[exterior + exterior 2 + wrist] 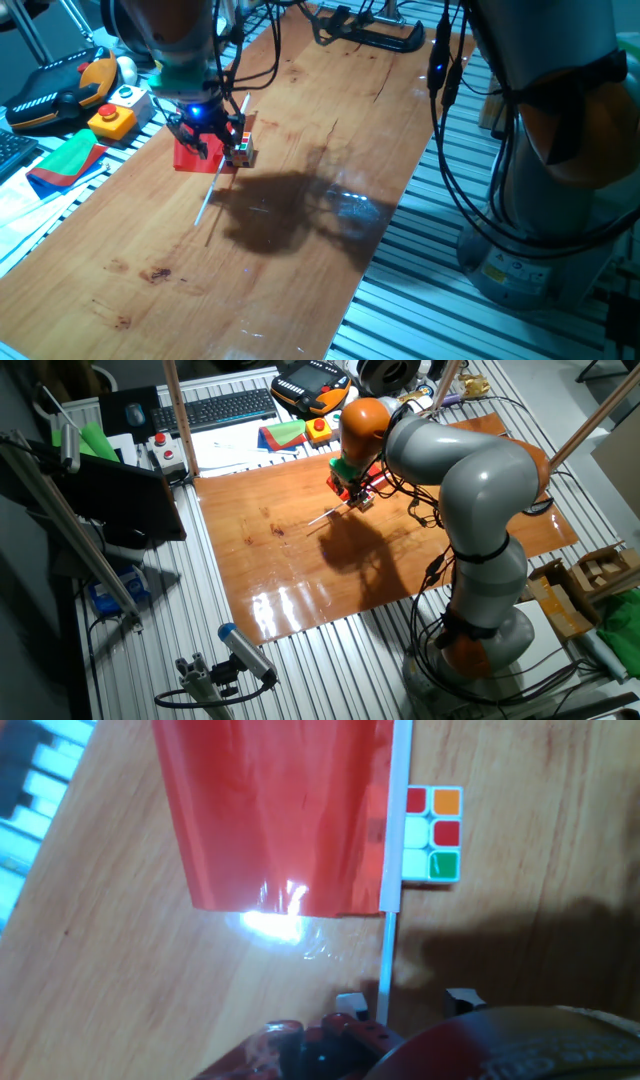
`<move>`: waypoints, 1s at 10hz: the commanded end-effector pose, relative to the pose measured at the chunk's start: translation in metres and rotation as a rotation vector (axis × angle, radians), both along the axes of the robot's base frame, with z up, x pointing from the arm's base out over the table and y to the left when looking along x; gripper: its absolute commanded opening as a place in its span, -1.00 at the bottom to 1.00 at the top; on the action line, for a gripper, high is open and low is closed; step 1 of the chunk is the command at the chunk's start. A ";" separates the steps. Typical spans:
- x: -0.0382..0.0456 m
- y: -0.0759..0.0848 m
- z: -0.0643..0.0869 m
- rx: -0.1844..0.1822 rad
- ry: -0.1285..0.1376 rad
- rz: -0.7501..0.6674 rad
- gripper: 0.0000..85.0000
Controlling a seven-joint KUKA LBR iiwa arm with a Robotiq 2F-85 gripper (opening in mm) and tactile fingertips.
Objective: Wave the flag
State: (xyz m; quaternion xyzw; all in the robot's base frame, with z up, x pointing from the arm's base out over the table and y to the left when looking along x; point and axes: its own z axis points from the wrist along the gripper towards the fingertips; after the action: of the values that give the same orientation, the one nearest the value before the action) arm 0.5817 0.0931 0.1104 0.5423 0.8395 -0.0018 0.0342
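Note:
The flag lies propped on a cube on the wooden table: a plain red sheet (280,810) on a thin white stick (392,870). In one fixed view the sheet (186,157) lies at the table's left edge and the stick (207,200) runs toward the front. My gripper (403,1001) is open well above the table, with its two fingertips (348,1003) on either side of the bare stick below the sheet. The stick lies closer to the left fingertip. The gripper also shows in one fixed view (207,140) and the other fixed view (352,495).
A small multicoloured cube (433,830) sits partly under the stick and sticks out to its right, also seen in one fixed view (241,151). Off the table's left edge lie a red-and-green folded cloth (65,160), a yellow button box (112,120) and a pendant (55,95). A black clamp (370,35) sits at the far end.

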 end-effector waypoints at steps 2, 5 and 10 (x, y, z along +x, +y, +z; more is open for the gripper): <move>0.0020 -0.001 -0.007 -0.007 -0.008 -0.006 0.06; 0.0042 -0.003 -0.018 -0.009 -0.017 -0.025 0.07; 0.0050 -0.006 -0.035 -0.004 -0.027 -0.051 0.07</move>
State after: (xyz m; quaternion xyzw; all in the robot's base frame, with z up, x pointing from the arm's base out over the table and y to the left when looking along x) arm 0.5868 0.0871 0.0752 0.5637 0.8247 0.0032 0.0465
